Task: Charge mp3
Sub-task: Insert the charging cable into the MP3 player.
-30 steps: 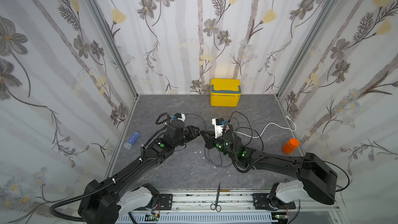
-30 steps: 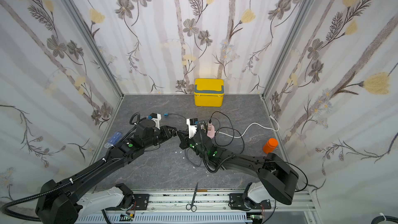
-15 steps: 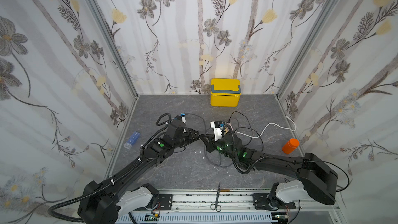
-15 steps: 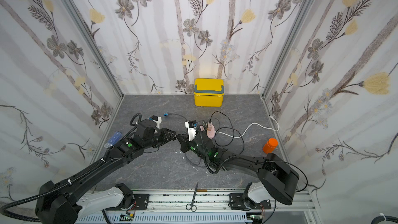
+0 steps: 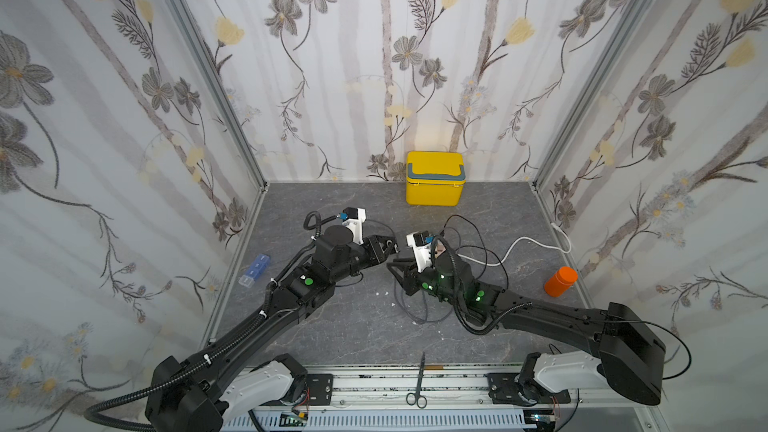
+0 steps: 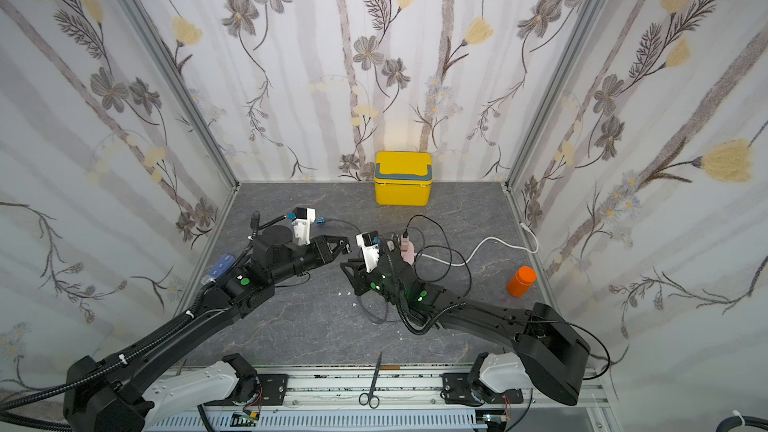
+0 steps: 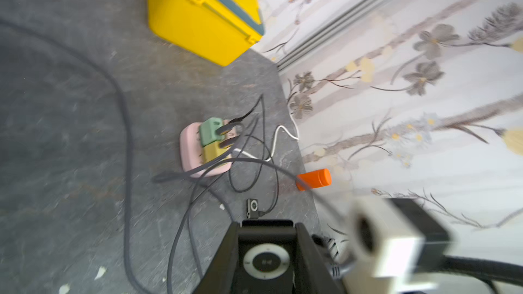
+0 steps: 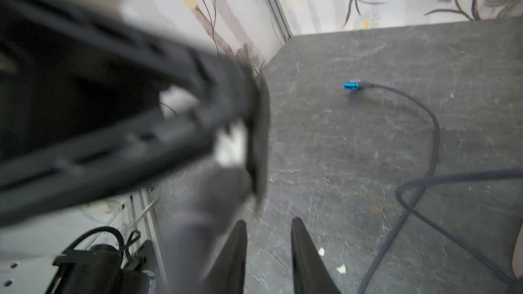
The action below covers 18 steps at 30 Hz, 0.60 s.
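Note:
The mp3 (image 7: 266, 261), a small black player with a white control ring, sits between the fingers of my left gripper (image 7: 267, 223), which is shut on it well above the table. A ribbed black plug (image 7: 333, 270) shows right beside one finger; I cannot tell whether it is in the player. My right gripper (image 8: 268, 222) is open with only bare table between its fingers. In both top views the two tips face each other closely at mid-table, left gripper (image 5: 390, 248) and right gripper (image 5: 395, 268).
A pink power strip (image 7: 203, 148) with green and yellow adapters and tangled black cables lies behind the right arm. A second small player (image 7: 252, 208) lies cabled on the table. Also here: yellow box (image 5: 434, 178), orange bottle (image 5: 561, 281), blue connector (image 8: 351, 85), blue case (image 5: 254, 270), scissors (image 5: 419, 380).
My right gripper has gone from shut to open and drawn slightly back from the left gripper's tip. The left gripper has kept its hold on the mp3.

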Tool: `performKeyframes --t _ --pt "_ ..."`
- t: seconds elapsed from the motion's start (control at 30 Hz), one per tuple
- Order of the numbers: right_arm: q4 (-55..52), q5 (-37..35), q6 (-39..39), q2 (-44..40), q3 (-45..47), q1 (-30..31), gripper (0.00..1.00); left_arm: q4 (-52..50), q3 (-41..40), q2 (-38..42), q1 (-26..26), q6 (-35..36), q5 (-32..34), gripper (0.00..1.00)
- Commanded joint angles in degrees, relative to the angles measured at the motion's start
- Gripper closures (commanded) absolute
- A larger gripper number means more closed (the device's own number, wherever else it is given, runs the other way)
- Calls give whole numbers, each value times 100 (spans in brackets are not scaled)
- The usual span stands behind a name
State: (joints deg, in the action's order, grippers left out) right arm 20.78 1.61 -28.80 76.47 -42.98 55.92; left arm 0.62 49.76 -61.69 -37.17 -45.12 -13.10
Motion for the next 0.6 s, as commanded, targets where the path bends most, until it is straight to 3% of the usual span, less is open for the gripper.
performKeyframes --t 0.0,0.23,0.57 --pt "-729 310 164 -30 -184 13 63 593 83 -60 42 179 120 82" --pt "-846 443 103 -159 -149 6 52 -20 290 -107 166 384 395 81" --pt "-1412 382 567 -454 -754 -135 45 -1472 244 -107 472 991 849 80"
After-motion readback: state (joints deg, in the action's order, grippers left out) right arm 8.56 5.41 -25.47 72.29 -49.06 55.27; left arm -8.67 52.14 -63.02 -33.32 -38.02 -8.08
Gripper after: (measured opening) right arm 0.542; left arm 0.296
